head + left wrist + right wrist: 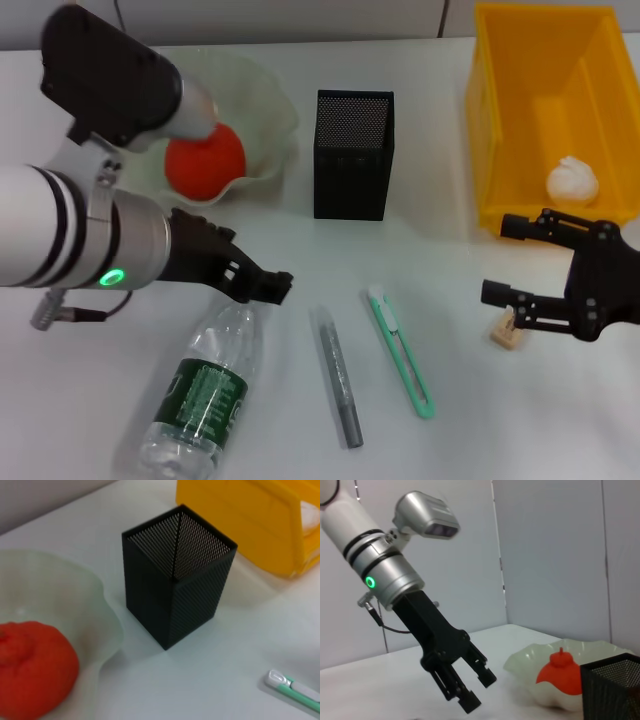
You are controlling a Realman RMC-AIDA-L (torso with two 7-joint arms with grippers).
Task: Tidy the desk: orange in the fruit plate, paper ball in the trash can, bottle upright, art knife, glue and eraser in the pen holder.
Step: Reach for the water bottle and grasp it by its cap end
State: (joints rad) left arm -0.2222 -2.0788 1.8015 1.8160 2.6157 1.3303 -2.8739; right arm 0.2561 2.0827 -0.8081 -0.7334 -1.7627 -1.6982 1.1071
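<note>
The orange [203, 165] lies in the pale green fruit plate [272, 112]. The paper ball [572, 180] lies in the yellow trash can [500, 120]. The bottle [205, 390] lies on its side on the desk [440, 440]. My left gripper [272, 288] is open just above the bottle's cap end, which it hides. It also shows in the right wrist view [477, 690]. The grey glue [340, 375] and the mint-green art knife [400, 350] lie side by side before the black pen holder [353, 155]. My right gripper [503, 260] is open just above the tan eraser [507, 333].
The left wrist view shows the pen holder [175, 585], the trash can [250, 520], the orange [30, 670] in the plate [102, 615] and the knife's tip [292, 684]. The trash can stands at the desk's far right.
</note>
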